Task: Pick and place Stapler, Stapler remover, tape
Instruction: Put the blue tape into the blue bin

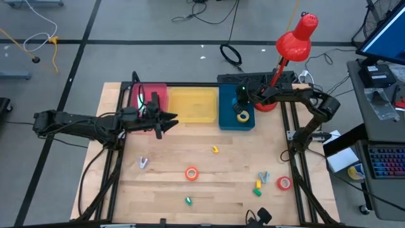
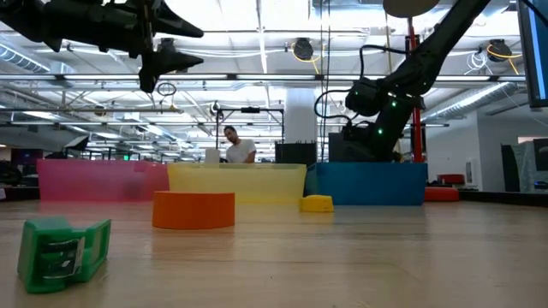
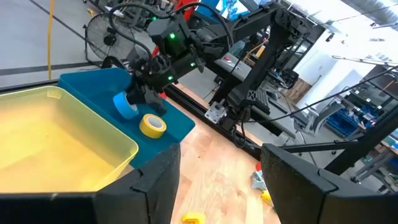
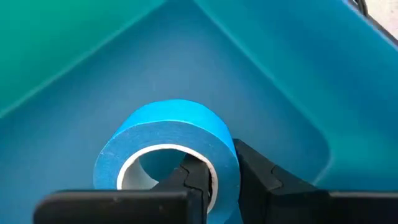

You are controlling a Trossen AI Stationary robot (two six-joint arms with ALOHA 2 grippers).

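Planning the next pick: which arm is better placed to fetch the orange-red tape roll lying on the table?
Left, probably. The right hand is shut on the blue tape roll inside the blue bin. The left hand is open and empty, and seems no farther from the orange-red tape roll.

My right gripper (image 4: 214,177) pinches the wall of a blue tape roll (image 4: 168,140), matt and papery outside, pale smooth card inside. Around it, the blue bin (image 4: 261,74) is smooth plastic with a soft sheen. Beside it, the yellow bin (image 3: 56,143) looks glossy, slightly see-through plastic. Below my left gripper (image 3: 221,180), matt black fingers (image 3: 155,186) over the light wooden table (image 1: 240,164), grain showing.
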